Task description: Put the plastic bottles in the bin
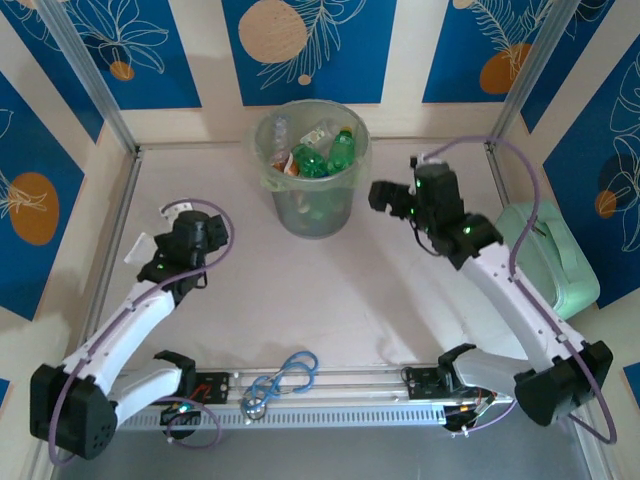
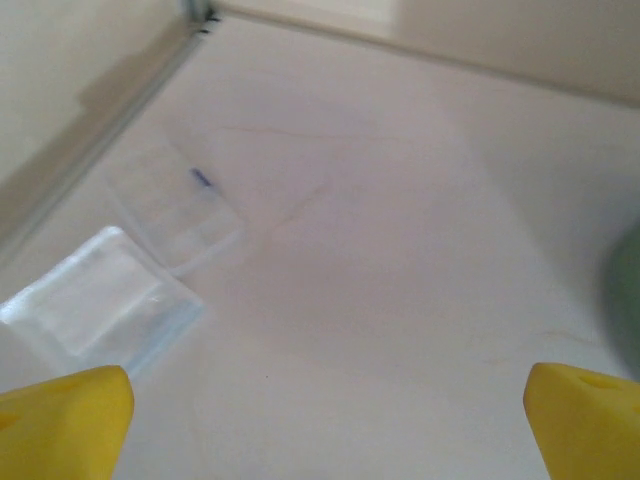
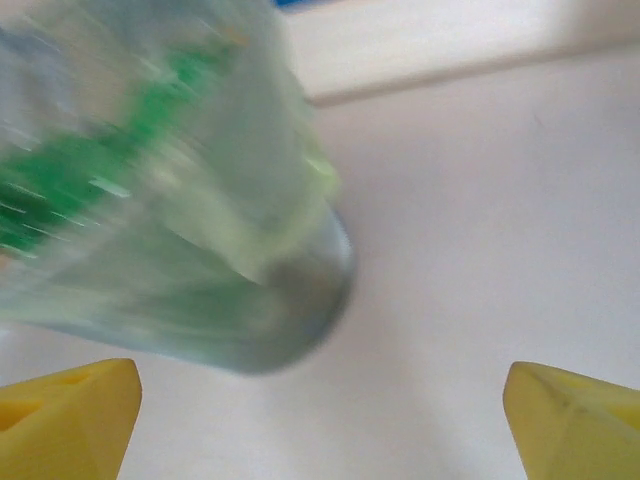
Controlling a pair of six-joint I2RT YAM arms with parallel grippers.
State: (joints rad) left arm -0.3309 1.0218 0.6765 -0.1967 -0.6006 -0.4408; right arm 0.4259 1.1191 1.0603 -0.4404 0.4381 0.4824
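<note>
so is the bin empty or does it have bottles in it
Not empty: the bin stands upright with green and clear bottles piled inside, reaching near its rim.

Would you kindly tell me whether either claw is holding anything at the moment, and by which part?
Nothing is held. The left claw stands open over the table, and the right claw stands open and empty near the bin.

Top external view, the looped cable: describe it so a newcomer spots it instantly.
Find the metal rail along the near edge of the table, where both arms are bolted. Between them, left of centre, the cable lies on that rail. Unlike the purple cables running along the arms, it is blue-grey and bunched in small loose loops.
</note>
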